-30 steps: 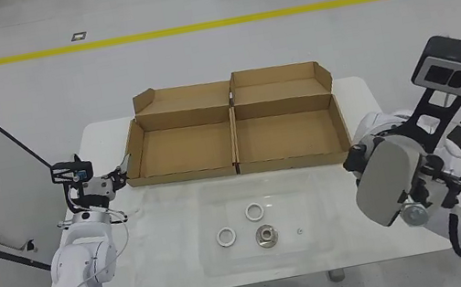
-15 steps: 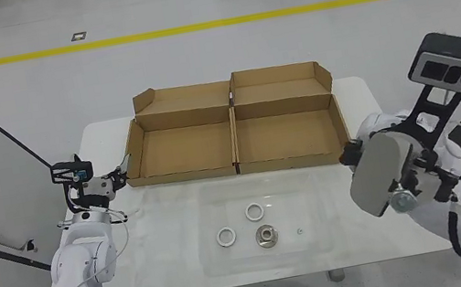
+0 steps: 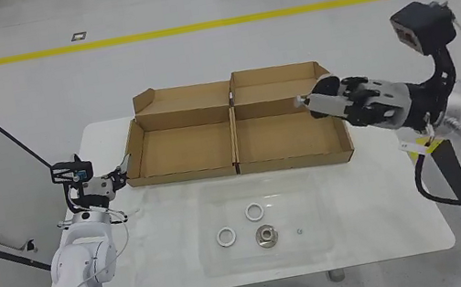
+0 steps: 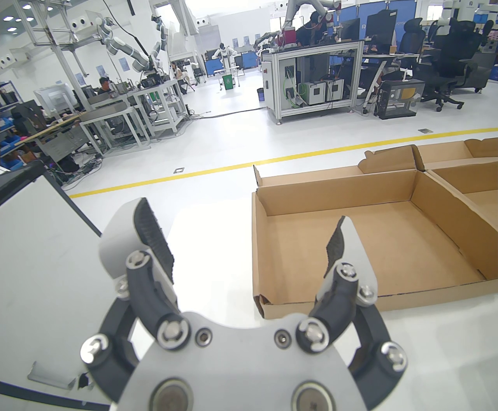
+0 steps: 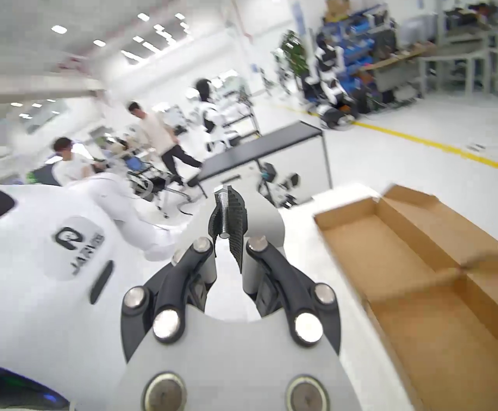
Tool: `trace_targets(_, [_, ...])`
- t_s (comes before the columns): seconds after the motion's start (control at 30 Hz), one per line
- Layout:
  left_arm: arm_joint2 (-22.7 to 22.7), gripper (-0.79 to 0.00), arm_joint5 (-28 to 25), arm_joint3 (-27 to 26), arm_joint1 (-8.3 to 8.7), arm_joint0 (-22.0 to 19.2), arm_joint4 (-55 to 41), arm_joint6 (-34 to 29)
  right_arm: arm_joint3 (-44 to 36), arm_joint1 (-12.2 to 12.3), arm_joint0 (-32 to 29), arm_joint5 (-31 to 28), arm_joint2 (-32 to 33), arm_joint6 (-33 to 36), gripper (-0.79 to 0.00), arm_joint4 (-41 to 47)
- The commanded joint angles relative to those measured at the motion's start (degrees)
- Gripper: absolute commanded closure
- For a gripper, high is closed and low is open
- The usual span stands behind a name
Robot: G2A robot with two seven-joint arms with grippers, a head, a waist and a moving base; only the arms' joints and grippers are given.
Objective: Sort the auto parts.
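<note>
The right gripper (image 5: 227, 194) pinches a threaded silver metal bolt (image 5: 222, 214) between its closed-in fingers, seemingly over the back wall of the right-hand brown cardboard box (image 3: 290, 138) (the angle is poor). The left gripper (image 4: 242, 213), fingers spread, hangs beside the left-hand brown cardboard box (image 4: 350, 241). A white ring (image 3: 254, 212), a second white ring (image 3: 226, 235) and a grey metal nut (image 3: 267, 234) lie on the white table (image 3: 382, 210).

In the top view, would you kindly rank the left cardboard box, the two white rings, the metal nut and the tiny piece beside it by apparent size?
1. the left cardboard box
2. the two white rings and the metal nut, too alike to rank
3. the tiny piece
</note>
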Motion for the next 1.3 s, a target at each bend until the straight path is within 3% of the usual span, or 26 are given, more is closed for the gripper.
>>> trace_targets(0.0, [0.0, -0.785, 0.0, 0.0, 0.0, 0.0, 0.0, 0.0, -1.0, 0.7, -0.4, 4.5, 2.3, 5.7, 0.0, -7.7])
trace_targets(0.17, [0.0, -0.785, 0.0, 0.0, 0.0, 0.0, 0.0, 0.0, -2.4, 1.8, -1.3, 10.5, 4.5, 13.9, 0.0, -17.7])
trace_targets(0.33, [0.0, -0.785, 0.0, 0.0, 0.0, 0.0, 0.0, 0.0, -1.2, 2.7, -0.4, 9.9, 3.6, 20.0, 0.0, -26.1])
trace_targets(0.6, [0.0, -0.785, 0.0, 0.0, 0.0, 0.0, 0.0, 0.0, 10.0, 3.5, 11.1, 5.2, -2.7, 24.5, 0.0, -29.4])
trace_targets(0.77, [0.0, -0.785, 0.0, 0.0, 0.0, 0.0, 0.0, 0.0, 17.4, 3.6, 20.7, 2.2, -10.0, 29.6, 0.0, -29.1])
trace_targets(0.93, [0.0, -0.785, 0.0, 0.0, 0.0, 0.0, 0.0, 0.0, 24.5, 4.2, 28.8, -0.2, -19.9, 29.6, 0.0, -28.3])
trace_targets(1.27, [0.0, -0.785, 0.0, 0.0, 0.0, 0.0, 0.0, 0.0, 31.7, 7.6, 43.2, -0.2, -43.0, 29.6, 0.0, -23.7])
